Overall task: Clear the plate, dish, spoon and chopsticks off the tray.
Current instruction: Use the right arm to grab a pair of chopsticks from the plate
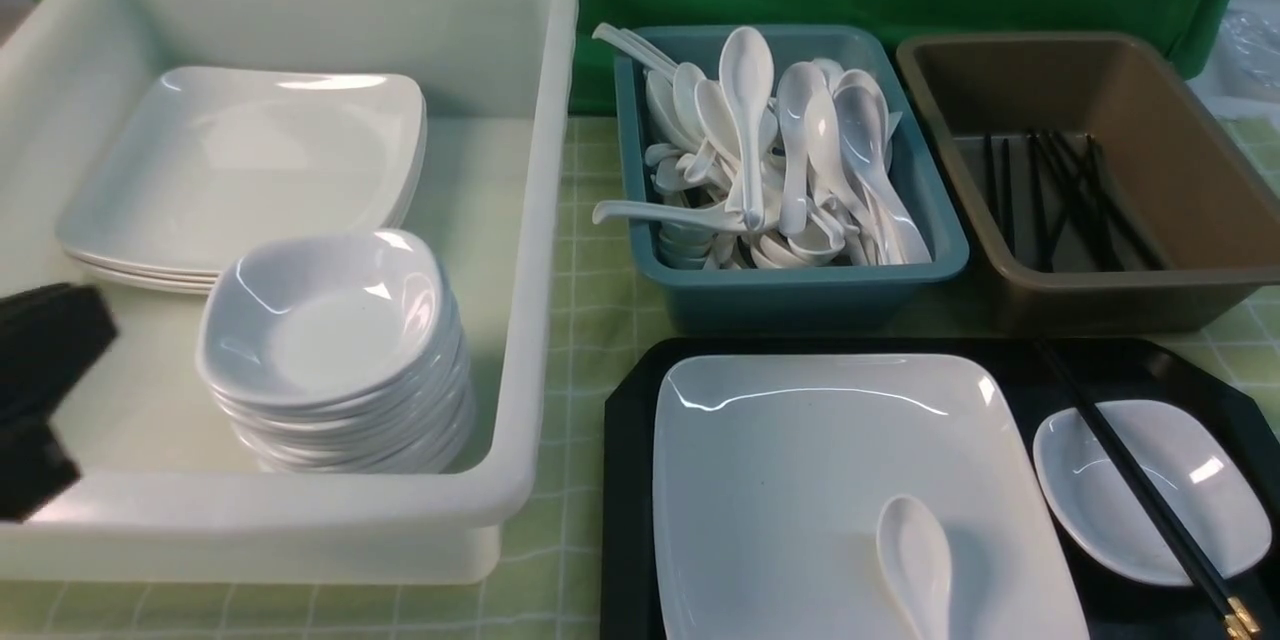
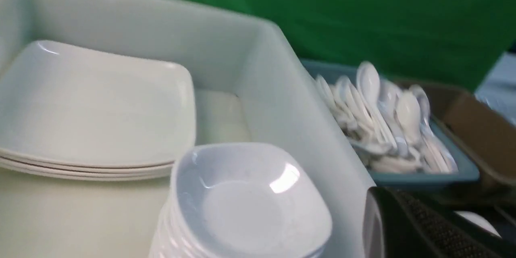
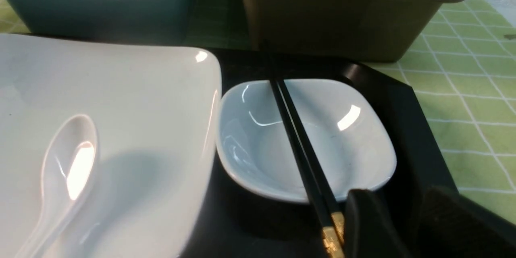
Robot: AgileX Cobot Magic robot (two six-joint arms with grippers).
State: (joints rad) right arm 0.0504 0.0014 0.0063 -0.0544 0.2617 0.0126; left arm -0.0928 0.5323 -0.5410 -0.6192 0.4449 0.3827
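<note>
On the tray nothing is lifted yet, spoon on plate, chopsticks across dish; right jaws gape empty beside the sticks' gold ends and probably must straddle them next, left jaws clenched.

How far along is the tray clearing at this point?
Done: nothing yet; the plate, dish, spoon and chopsticks all sit on the tray, spoon on the plate, chopsticks across the dish. In hand: the right gripper is open beside the chopsticks' gold ends, holding nothing. Remaining: all four items.
</note>
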